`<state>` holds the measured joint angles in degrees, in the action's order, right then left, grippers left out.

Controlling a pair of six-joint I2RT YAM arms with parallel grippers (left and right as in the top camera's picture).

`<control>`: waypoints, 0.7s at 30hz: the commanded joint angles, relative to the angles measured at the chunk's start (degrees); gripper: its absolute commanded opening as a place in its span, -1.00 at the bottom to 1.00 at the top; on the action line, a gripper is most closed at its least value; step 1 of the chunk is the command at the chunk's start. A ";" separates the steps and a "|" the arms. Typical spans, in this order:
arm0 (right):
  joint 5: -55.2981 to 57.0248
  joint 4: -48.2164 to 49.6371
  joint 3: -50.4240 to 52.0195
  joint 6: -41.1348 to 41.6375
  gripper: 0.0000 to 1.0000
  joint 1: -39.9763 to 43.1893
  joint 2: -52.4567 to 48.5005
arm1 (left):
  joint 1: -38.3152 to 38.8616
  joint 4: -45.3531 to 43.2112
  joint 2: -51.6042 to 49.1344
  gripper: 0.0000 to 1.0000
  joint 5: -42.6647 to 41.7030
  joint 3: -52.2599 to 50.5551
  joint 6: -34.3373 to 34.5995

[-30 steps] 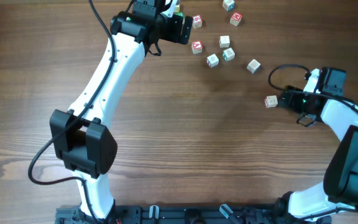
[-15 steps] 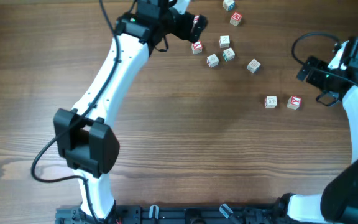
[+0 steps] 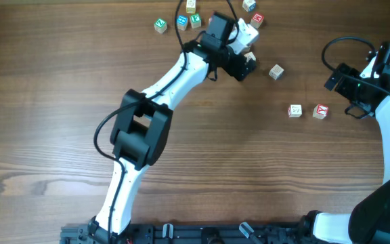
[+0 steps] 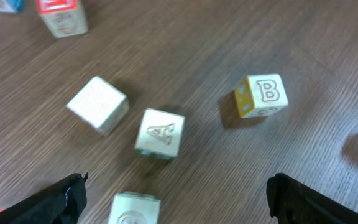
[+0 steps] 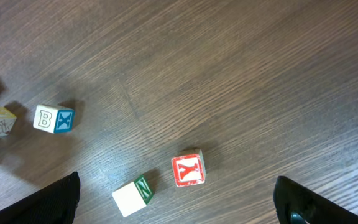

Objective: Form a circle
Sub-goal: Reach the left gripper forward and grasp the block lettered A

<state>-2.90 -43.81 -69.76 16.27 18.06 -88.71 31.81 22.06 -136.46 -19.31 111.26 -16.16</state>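
Your left claw (image 4: 176, 190), spread wide and empty, has swung away from three green and blue cubes (image 3: 181, 22), which are now uncovered, and hangs above the A cube (image 4: 160, 132), so I judge the next pick is there. Your right claw (image 5: 178, 186), also spread and empty, has drawn back to the right, leaving the Y cube (image 5: 187, 170) near a green-faced cube (image 5: 132, 195) on the tabletop (image 3: 59, 102). The circle is not formed yet: the alphabet cubes (image 3: 276, 71) lie only in a loose arc along the far side.

The Y cube (image 3: 321, 111) lies at three o'clock of its neighbour cube (image 3: 294, 110); a lone cube (image 3: 276, 71) sits at the neighbour's eleven o'clock.
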 commanded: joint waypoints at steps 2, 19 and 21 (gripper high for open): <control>0.94 -1.38 -0.52 0.83 0.99 0.24 0.61 | 0.87 -4.96 -3.65 0.85 -1.07 -0.02 -1.88; 0.92 -2.80 -0.52 0.90 0.99 0.24 0.59 | -1.84 -17.94 -11.43 0.58 -8.79 -0.04 -1.40; 0.52 -2.89 -0.52 0.90 1.00 0.24 0.59 | -2.14 -17.90 -11.43 0.46 -8.76 -0.04 -1.42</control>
<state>-2.90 -46.35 -69.76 16.51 18.06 -88.71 30.35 4.05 -146.85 -26.68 111.22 -16.91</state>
